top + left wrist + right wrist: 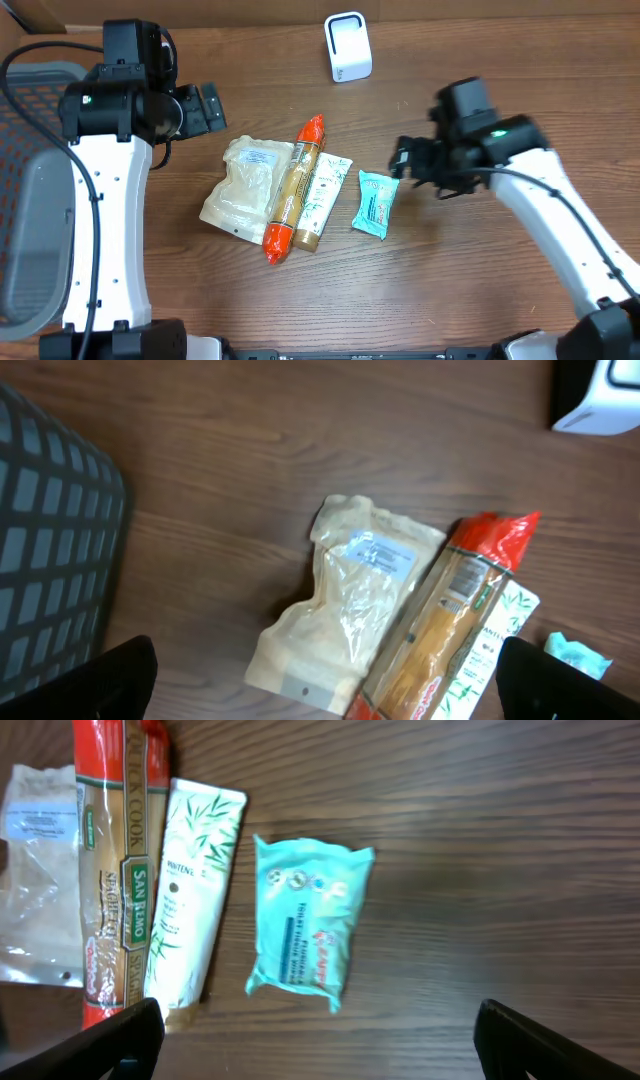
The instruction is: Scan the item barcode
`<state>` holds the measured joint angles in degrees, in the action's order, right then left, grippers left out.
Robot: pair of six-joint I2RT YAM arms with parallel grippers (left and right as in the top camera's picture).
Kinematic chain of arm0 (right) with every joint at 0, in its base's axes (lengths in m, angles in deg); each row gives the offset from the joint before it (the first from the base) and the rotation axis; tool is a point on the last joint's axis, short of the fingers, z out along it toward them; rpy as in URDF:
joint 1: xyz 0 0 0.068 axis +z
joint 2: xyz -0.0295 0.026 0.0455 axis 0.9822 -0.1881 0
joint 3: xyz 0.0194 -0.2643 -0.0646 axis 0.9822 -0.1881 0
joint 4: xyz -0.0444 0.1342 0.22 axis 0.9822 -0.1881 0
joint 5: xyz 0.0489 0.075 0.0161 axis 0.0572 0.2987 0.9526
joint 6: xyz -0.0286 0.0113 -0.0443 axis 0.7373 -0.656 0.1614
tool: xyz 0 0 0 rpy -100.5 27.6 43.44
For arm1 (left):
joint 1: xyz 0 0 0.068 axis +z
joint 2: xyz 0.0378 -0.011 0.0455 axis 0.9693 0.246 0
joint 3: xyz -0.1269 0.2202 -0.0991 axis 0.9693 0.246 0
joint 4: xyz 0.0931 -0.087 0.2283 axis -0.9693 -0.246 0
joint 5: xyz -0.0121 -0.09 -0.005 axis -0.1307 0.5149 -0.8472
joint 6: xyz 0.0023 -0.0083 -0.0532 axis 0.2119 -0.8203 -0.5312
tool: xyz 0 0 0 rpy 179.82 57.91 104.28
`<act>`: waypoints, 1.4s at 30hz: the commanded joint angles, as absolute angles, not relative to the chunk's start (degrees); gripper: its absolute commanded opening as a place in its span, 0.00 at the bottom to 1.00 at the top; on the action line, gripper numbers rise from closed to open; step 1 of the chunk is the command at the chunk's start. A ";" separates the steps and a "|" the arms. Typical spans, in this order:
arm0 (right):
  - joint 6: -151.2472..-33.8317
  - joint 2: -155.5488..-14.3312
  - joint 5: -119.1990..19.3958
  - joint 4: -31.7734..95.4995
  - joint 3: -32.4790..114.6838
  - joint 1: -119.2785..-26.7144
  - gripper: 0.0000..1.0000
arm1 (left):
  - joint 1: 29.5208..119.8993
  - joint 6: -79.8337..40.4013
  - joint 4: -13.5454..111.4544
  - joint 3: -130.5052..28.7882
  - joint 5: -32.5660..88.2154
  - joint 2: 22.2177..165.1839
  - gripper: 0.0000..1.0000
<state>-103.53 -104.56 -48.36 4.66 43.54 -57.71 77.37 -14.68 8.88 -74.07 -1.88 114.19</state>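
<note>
Several items lie in a pile mid-table: a beige pouch [243,183], a red-ended spaghetti pack [293,190], a white bamboo-print tube [325,185] and a teal wipes packet [377,203]. The white barcode scanner [347,46] stands at the back. My left gripper [205,108] hangs open, up and left of the pouch [355,595], with nothing between its fingers [110,680]. My right gripper [405,160] is open just right of the teal packet [305,925], empty too. The spaghetti pack [115,870] and the tube [190,890] show in the right wrist view.
A grey mesh basket [30,200] stands at the table's left edge, also seen in the left wrist view as the basket [50,550]. Bare wood lies around the pile and in front of the scanner [610,405].
</note>
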 commanded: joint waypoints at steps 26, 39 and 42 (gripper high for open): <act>-115.99 -122.44 -67.62 14.37 43.39 -39.63 0.80 | 77.23 -15.44 8.07 -73.83 -1.22 120.31 1.00; -115.97 -127.77 -73.12 13.80 43.39 -35.39 0.71 | 77.23 -15.44 8.18 -73.83 -1.22 120.31 1.00; -115.99 -128.56 -75.49 13.80 43.39 -33.51 0.68 | 77.23 -15.44 8.18 -73.83 -1.22 120.31 0.99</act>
